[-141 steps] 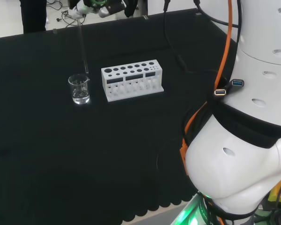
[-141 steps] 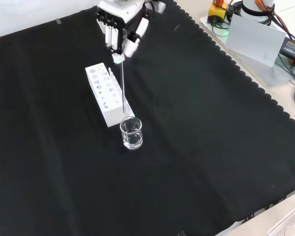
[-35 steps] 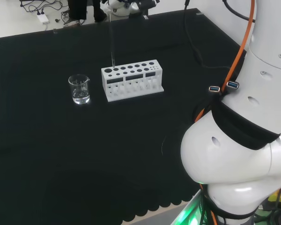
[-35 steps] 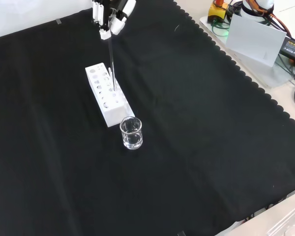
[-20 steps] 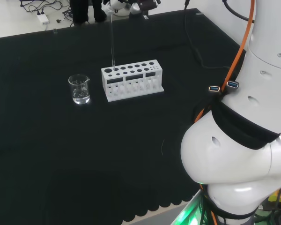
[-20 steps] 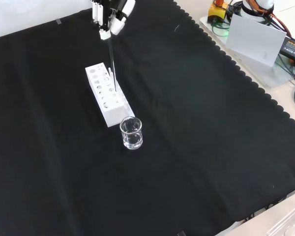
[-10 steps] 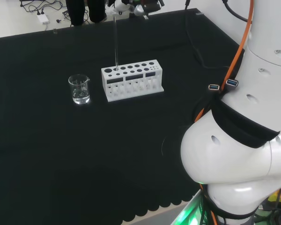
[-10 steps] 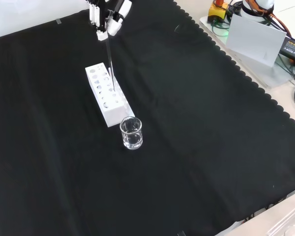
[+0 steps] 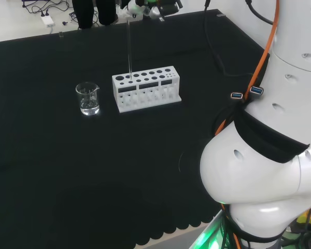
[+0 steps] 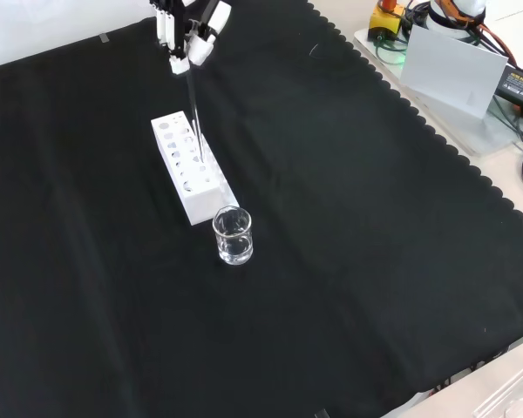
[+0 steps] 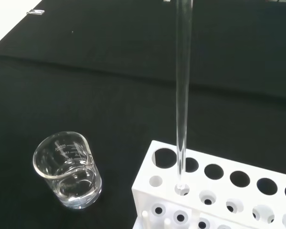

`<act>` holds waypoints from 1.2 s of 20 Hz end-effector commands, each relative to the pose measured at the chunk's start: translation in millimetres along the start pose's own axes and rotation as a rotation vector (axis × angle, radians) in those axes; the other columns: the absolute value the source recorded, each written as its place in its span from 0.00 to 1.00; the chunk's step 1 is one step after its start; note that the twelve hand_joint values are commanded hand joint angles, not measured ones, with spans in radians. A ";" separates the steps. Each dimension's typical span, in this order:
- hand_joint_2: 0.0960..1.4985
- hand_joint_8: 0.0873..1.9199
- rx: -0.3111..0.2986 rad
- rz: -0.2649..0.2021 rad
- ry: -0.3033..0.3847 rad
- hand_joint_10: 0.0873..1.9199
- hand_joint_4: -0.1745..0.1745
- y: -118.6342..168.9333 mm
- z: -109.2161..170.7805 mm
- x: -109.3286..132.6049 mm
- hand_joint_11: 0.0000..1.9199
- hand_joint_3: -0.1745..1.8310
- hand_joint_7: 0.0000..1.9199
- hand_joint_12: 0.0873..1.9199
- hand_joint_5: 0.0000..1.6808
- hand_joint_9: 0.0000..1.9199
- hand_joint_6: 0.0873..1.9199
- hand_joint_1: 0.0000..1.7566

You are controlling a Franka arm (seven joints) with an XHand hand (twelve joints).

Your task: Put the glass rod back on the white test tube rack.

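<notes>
1. The hand [image 10: 186,35] hangs at the top of the front view, above the far end of the white test tube rack [image 10: 192,168], its fingers [image 10: 176,54] and thumb pinched on the upper end of the glass rod [image 10: 193,104]
2. The rod stands nearly upright under the hand, and in the wrist view its lower tip [image 11: 181,187] sits at a small hole in the rack's top [image 11: 219,179], near the end of the rack closest to the beaker
3. In the head view the rod [image 9: 129,49] comes down to the left end of the rack [image 9: 146,88]
4. A clear glass beaker [image 9: 87,98] stands on the black-clothed counter [image 9: 93,166] just beside the rack's left end in the head view, apart from it; whether it holds liquid cannot be told
</notes>
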State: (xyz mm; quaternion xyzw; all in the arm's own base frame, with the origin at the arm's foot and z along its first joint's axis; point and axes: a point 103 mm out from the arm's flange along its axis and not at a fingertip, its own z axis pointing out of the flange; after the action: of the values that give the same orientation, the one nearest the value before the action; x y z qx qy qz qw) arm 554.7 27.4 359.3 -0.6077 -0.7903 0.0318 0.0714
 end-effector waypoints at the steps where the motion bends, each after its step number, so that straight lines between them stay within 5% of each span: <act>1: 0.73 0.53 0.008 -0.001 -0.003 0.36 0.00 4.3 6.8 1.2 0.89 0.00 0.60 0.29 0.78 0.90 0.02 0.74; 24: 0.73 0.53 0.018 0.007 0.027 0.36 0.00 22.4 13.7 4.3 0.89 0.00 0.60 0.29 0.78 0.90 0.02 0.74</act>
State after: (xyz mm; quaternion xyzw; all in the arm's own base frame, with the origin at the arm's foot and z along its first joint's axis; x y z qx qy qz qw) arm 572.9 37.0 344.8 -0.6060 -0.7905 0.0400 0.0799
